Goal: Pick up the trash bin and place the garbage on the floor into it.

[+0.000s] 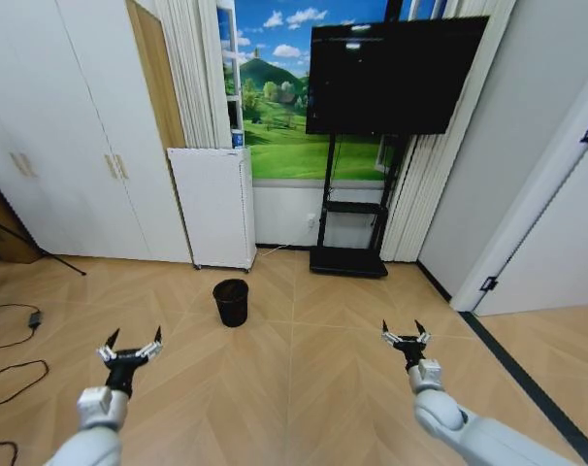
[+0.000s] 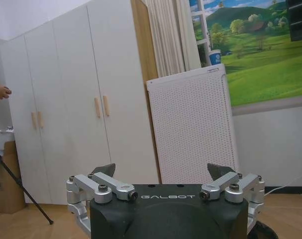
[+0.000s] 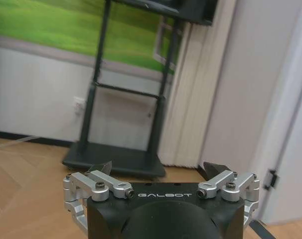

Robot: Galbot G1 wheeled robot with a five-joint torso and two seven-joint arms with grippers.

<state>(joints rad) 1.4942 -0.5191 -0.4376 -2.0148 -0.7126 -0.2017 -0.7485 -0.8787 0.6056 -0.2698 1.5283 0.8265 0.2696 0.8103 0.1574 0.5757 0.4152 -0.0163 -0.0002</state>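
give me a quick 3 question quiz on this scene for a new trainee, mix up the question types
1. True or false: the trash bin stands upright on the wooden floor, ahead of the robot and apart from both hands.

2. Multiple choice: what stands directly behind the trash bin, against the wall?
A. a white perforated appliance
B. a black TV stand
C. a cardboard box

3. Fill in: the left hand and the right hand are both ____, holding nothing.

Key:
1. True
2. A
3. open
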